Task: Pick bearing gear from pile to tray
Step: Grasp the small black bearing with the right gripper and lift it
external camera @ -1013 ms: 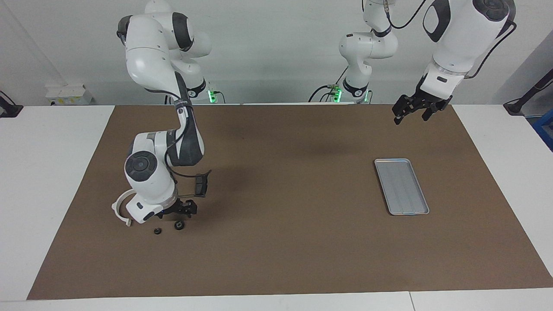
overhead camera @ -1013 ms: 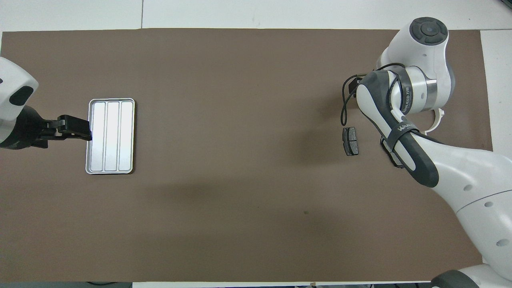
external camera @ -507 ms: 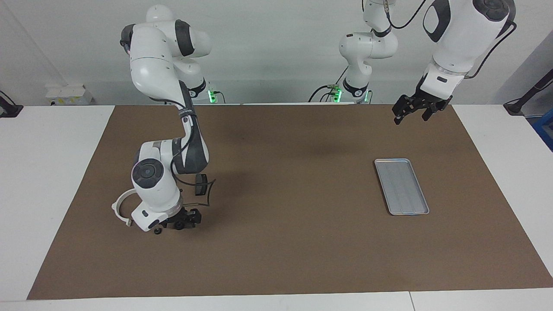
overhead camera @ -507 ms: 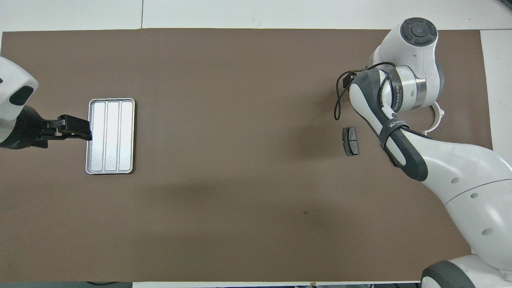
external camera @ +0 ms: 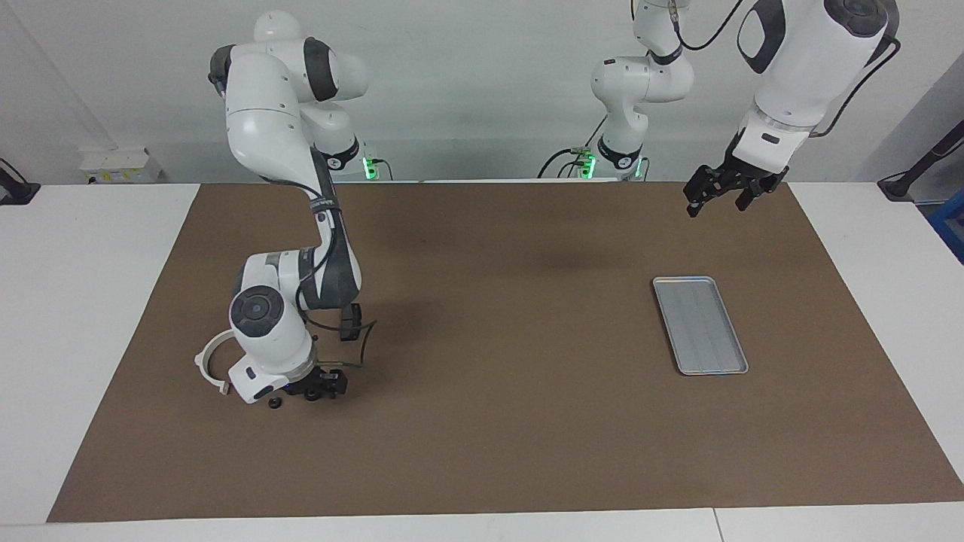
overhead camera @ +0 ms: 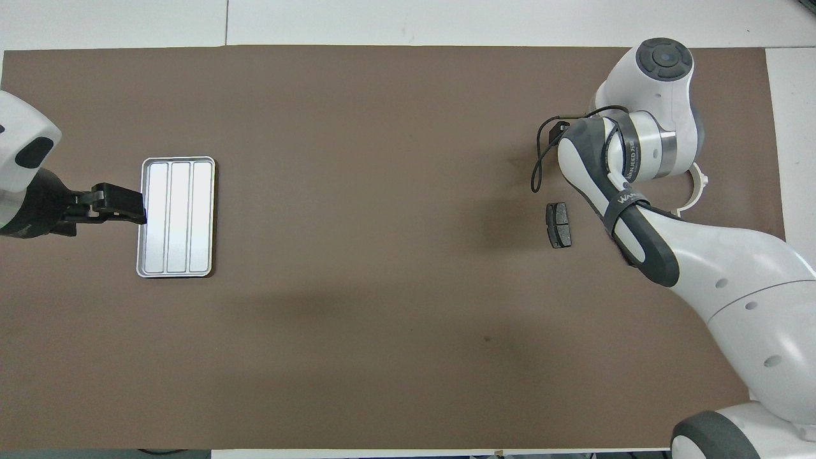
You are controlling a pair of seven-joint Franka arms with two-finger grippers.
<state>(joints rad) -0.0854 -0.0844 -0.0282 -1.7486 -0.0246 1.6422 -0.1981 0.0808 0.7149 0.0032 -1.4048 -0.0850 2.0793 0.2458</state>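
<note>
The pile lies toward the right arm's end of the table. It holds a white half-ring bracket [external camera: 205, 363], a dark brake pad [external camera: 348, 322] and a tiny black round piece [external camera: 275, 403]. My right gripper [external camera: 319, 387] is down at the mat beside that piece, on the spot of a second black piece, which its dark body mostly hides. In the overhead view the wrist covers this gripper; only the bracket [overhead camera: 699, 190] and the pad [overhead camera: 559, 224] show. The silver ribbed tray [external camera: 700, 325] [overhead camera: 175, 217] holds nothing. My left gripper [external camera: 718, 199] [overhead camera: 131, 210] waits open, high over the mat by the tray's edge.
A brown mat [external camera: 497, 421] covers most of the white table [external camera: 83, 301]. The right arm's elbow and a loose black cable [overhead camera: 539, 172] hang over the pile. A white box [external camera: 120, 164] sits at the table's edge near the robots.
The right arm has lowered its gripper to the mat onto the black piece beside the brake pad. The left arm has not moved.
</note>
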